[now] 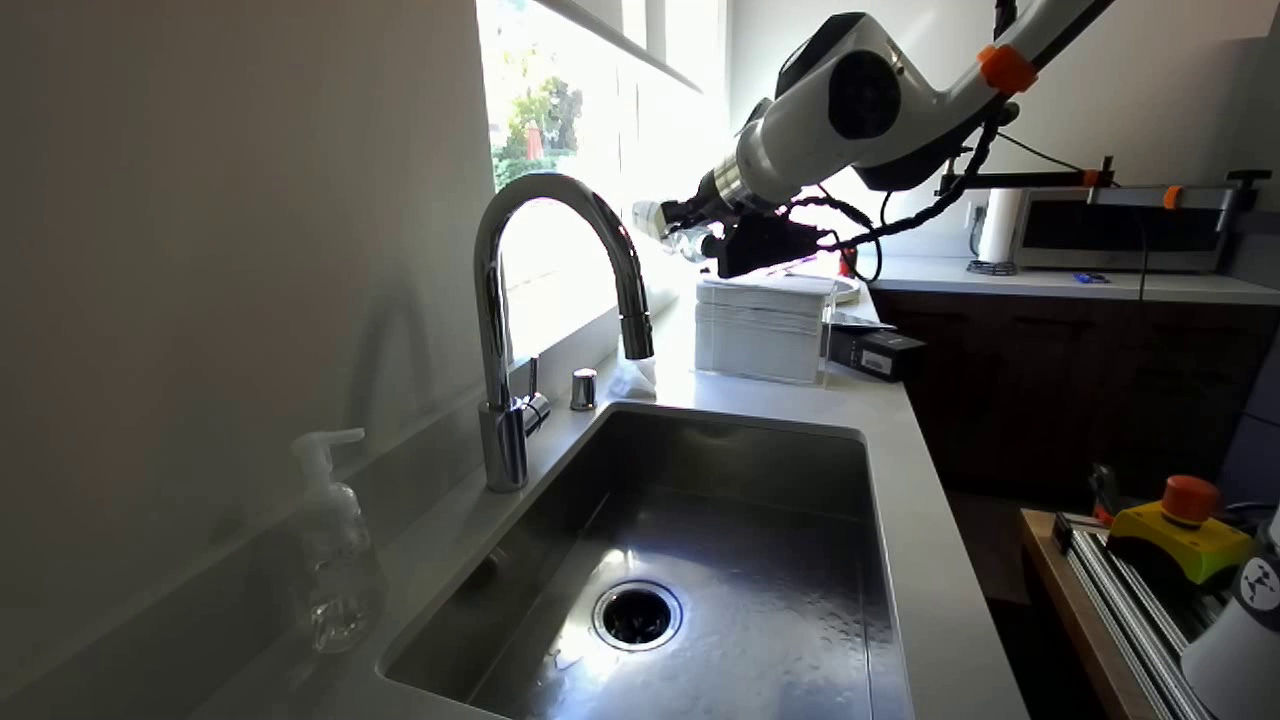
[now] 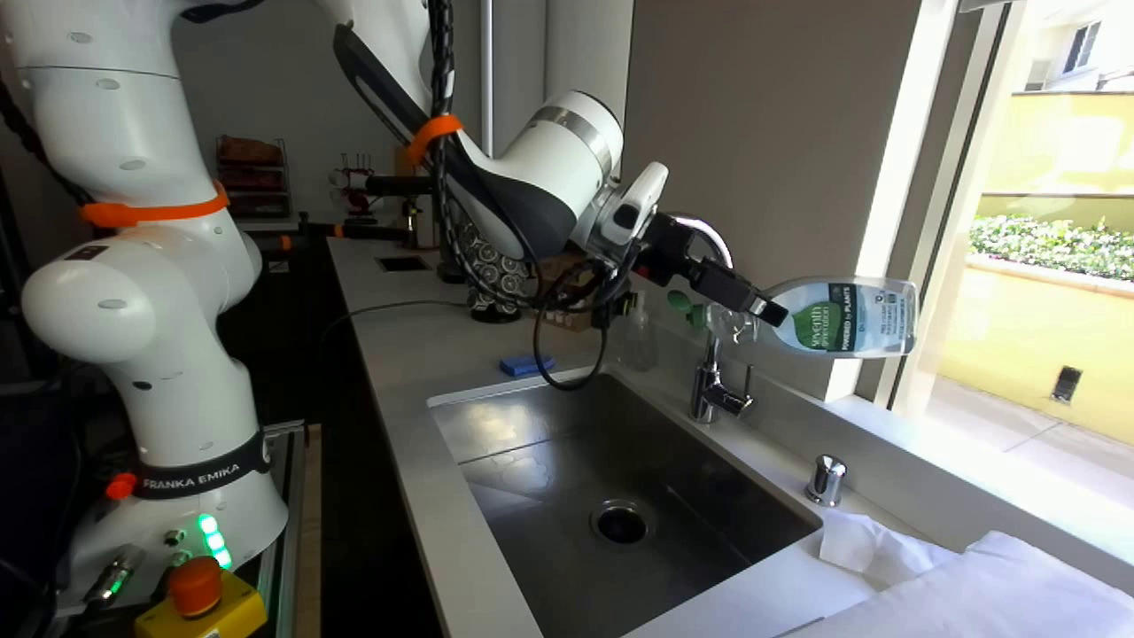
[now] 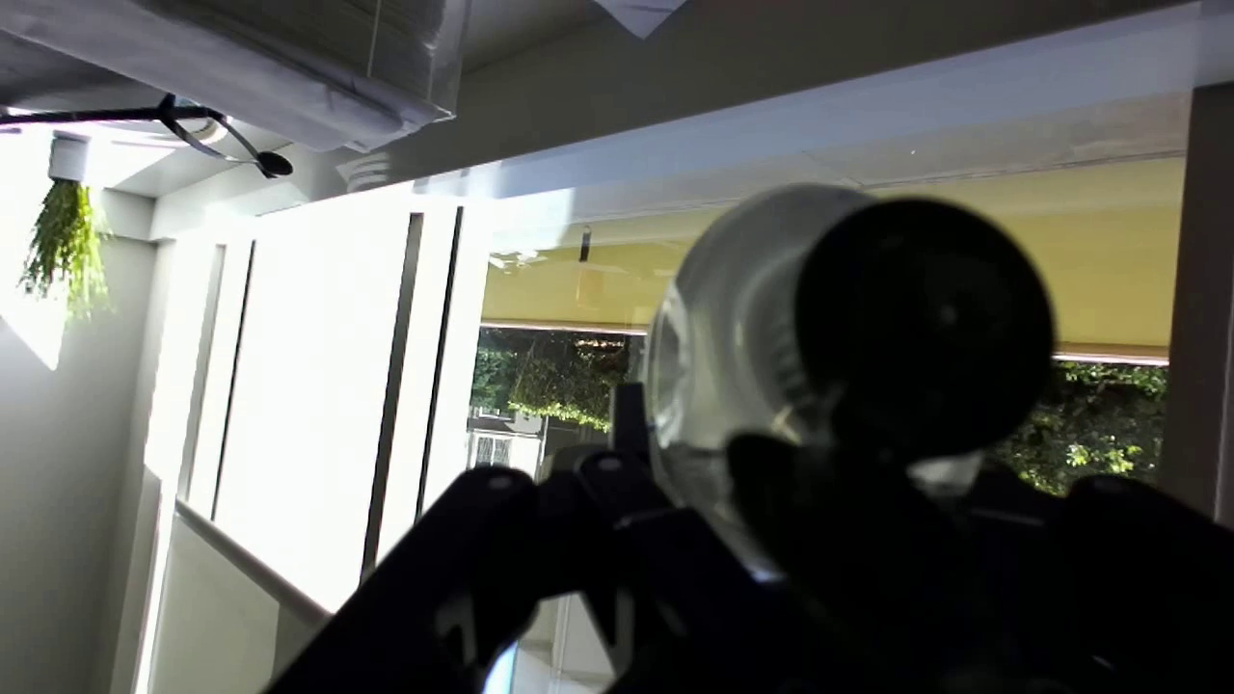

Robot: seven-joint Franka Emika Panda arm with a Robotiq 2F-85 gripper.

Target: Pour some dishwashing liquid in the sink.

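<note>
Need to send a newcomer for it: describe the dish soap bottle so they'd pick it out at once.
Find the deep metal sink, then look higher, near the window, to the black gripper. Clamped there near its narrow end, held sideways, is a clear bottle. Unlike the pump bottle standing beside the sink, it has a green cap and a printed label.

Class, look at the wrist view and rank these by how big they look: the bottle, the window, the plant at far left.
Largest first:
1. Window, stretching across most of the picture
2. Bottle, though nearness to the camera swells it
3. Plant
</note>
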